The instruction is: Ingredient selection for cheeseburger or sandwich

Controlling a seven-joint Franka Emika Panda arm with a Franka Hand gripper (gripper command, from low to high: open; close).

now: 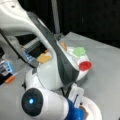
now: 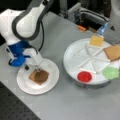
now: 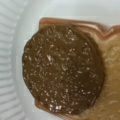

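Two layers stacked: patty (image 3: 62, 68) on toast (image 2: 39, 76) on the small plate (image 2: 52, 82); my tool (image 2: 37, 68) hangs just above, grip unreadable; cheese (image 2: 96, 40) waits in the tray (image 2: 72, 53), needing a square-on pick.

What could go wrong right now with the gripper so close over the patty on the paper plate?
1. The gripper sits right at the patty on the toast slice; a lift could drag the patty off.
2. The paper plate looks light, so sideways contact might shift it.
3. The arm hides much of the divided tray in a front view, so the cheese, lettuce and red disc are harder to track.
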